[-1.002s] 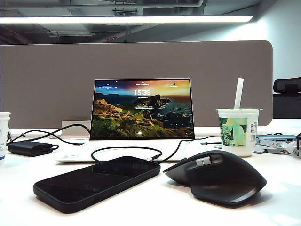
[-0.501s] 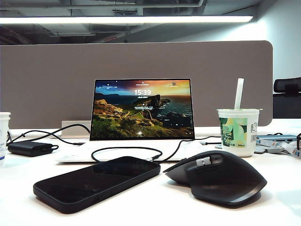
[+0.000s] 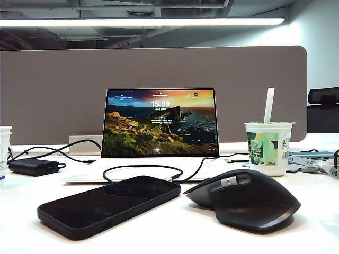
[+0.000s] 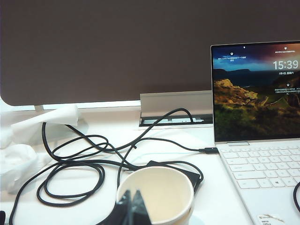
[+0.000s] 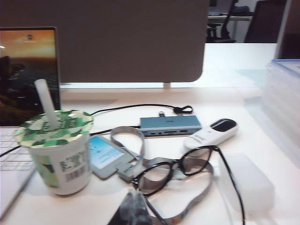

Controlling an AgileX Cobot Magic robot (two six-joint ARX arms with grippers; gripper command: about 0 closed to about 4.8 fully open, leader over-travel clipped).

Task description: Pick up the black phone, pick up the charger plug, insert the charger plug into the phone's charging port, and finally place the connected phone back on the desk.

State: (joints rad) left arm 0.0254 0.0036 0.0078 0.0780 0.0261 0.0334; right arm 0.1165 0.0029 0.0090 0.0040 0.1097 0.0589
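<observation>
The phone (image 3: 108, 205) lies flat on the desk (image 3: 169, 233), beside the mouse (image 3: 246, 198), with the plug (image 3: 168, 180) at its far corner. The left gripper (image 4: 130, 206), above a paper cup (image 4: 157, 194), and the right gripper (image 5: 135, 206), over glasses (image 5: 187, 171), are both closed and empty. To lift the phone well, a gripper should open wide first and clamp its long edges, clear of the port end.

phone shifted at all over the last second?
No. In the exterior view the black phone lies at the same spot on the desk, same gap to the mouse.
</observation>
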